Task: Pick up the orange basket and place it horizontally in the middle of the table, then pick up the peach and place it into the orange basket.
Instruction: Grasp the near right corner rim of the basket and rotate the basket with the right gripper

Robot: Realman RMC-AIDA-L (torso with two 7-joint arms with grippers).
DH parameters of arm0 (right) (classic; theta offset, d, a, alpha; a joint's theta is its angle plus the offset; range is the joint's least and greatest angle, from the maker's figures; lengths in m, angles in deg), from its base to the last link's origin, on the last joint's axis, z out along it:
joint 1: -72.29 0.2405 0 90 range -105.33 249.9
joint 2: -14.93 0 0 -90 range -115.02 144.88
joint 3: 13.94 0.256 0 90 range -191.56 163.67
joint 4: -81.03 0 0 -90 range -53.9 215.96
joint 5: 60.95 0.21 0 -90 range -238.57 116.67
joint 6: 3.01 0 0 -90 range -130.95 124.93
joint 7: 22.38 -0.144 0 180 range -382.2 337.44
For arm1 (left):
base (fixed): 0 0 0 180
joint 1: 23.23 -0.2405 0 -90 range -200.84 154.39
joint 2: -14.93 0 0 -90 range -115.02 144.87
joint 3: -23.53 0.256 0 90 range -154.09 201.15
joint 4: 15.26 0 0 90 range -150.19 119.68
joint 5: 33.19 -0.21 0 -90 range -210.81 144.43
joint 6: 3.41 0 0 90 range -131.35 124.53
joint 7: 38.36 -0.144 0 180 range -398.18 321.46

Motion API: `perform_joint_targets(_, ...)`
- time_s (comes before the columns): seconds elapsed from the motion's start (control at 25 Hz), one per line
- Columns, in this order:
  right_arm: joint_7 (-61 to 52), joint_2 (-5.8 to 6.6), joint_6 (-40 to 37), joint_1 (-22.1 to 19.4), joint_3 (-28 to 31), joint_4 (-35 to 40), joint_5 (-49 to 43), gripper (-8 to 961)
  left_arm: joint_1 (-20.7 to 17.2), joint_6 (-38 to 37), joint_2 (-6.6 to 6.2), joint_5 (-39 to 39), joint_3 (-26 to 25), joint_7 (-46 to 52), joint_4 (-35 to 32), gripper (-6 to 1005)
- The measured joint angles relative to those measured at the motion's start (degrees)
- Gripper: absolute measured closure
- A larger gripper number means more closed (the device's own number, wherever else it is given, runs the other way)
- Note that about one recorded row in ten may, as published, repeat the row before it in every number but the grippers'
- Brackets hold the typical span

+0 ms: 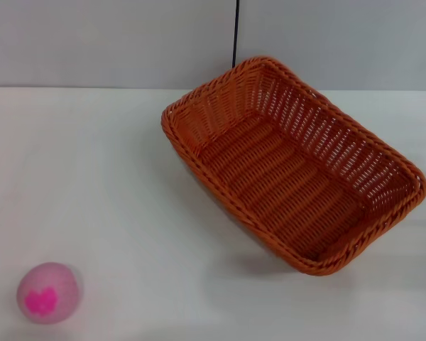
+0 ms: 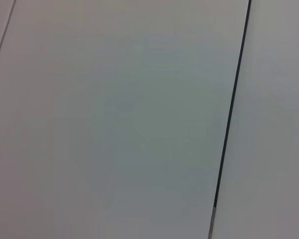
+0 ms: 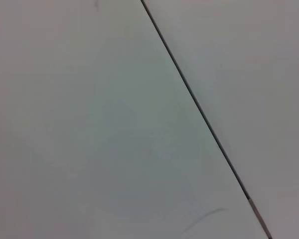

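Seeing neither hand in any view, we cannot tell their state. We judge nothing done: the orange basket (image 1: 292, 165) lies diagonally on the surface (image 1: 92, 177), the peach (image 1: 48, 293) well apart, nearer us.

A bare lab-like test bench: plain white table (image 1: 113, 185) against grey panelled wall (image 1: 113, 42).
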Motion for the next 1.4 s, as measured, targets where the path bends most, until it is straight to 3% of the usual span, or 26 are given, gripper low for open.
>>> perform_joint_targets(0.28, -0.93, 0.0, -0.02, -0.68, 0.18, 1.65, -0.09, 333, 0.1, 0.36, -0.01, 0.24, -0.11, -0.02, 0.01, 150)
perform_joint_targets(0.48, -5.85, 0.12, -0.45, -2.14, -0.6, 7.03, -3.43, 338, 0.63, -0.05, 0.06, 0.38, -0.2, -0.02, -0.07, 150)
perform_joint_targets(0.6, -13.62, 0.2, -0.64, -3.72, -0.64, 14.96, -10.94, 342, 0.92, -0.29, 0.04, 0.4, -0.26, -0.02, -0.05, 150)
perform_joint_targets(0.64, -19.81, 0.24, -0.46, -4.37, -0.53, 21.05, -16.28, 343, 1.1, -0.63, 0.02, 0.42, -0.37, -0.02, 0.0, 150)
perform_joint_targets(0.68, -19.81, 0.24, -0.46, -4.37, -0.53, 21.05, -16.28, 344, 1.1, -0.63, 0.02, 0.42, -0.37, -0.02, 0.0, 150)
perform_joint_targets(0.72, -27.83, 0.25, -0.12, -4.7, -0.45, 27.97, -22.1, 345, 1.35, -0.81, 0.02, 0.4, -0.3, -0.02, 0.03, 150)
perform_joint_targets(0.76, -27.83, 0.25, -0.12, -4.7, -0.45, 27.97, -22.1, 346, 1.45, -0.83, 0.01, 0.36, -0.25, -0.02, 0.04, 151)
perform_joint_targets(0.84, -40.0, 0.27, -0.11, -4.59, -0.5, 37.95, -30.0, 348, 2.06, -0.85, 0.0, 0.11, -0.03, -0.02, 0.15, 151)
perform_joint_targets(0.88, -40.0, 0.27, -0.11, -4.59, -0.5, 37.95, -30.0, 349, 2.06, -0.85, 0.0, 0.11, -0.03, -0.02, 0.15, 151)
perform_joint_targets(0.92, -47.99, 0.33, -0.35, -3.95, -0.52, 44.18, -35.38, 350, 2.29, -0.86, 0.0, 0.04, -0.01, -0.02, 0.16, 151)
perform_joint_targets(1.08, -58.25, 0.88, -0.42, -1.92, -0.56, 51.71, -43.13, 354, 2.65, -0.87, 0.0, 0.01, 0.03, -0.04, 0.11, 151)
perform_joint_targets(1.12, -63.98, 1.58, -0.4, 0.55, -0.6, 54.98, -49.31, 355, 2.65, -0.87, -0.01, 0.01, 0.06, -0.07, 0.09, 151)
perform_joint_targets(1.2, -66.28, 1.95, -0.41, 1.87, -0.66, 55.75, -52.29, 357, 2.58, -0.87, -0.01, -0.01, 0.11, -0.11, 0.05, 151)
perform_joint_targets(1.28, -73.22, 3.42, -0.31, 7.22, -1.07, 56.79, -62.47, 359, 2.1, -1.02, -0.01, -0.02, 0.75, -0.13, 0.02, 151)
perform_joint_targets(1.4, -76.4, 4.26, -0.13, 10.86, -1.86, 56.73, -68.13, 362, 2.03, -1.07, -0.01, -0.05, 1.03, -0.13, 0.02, 151)
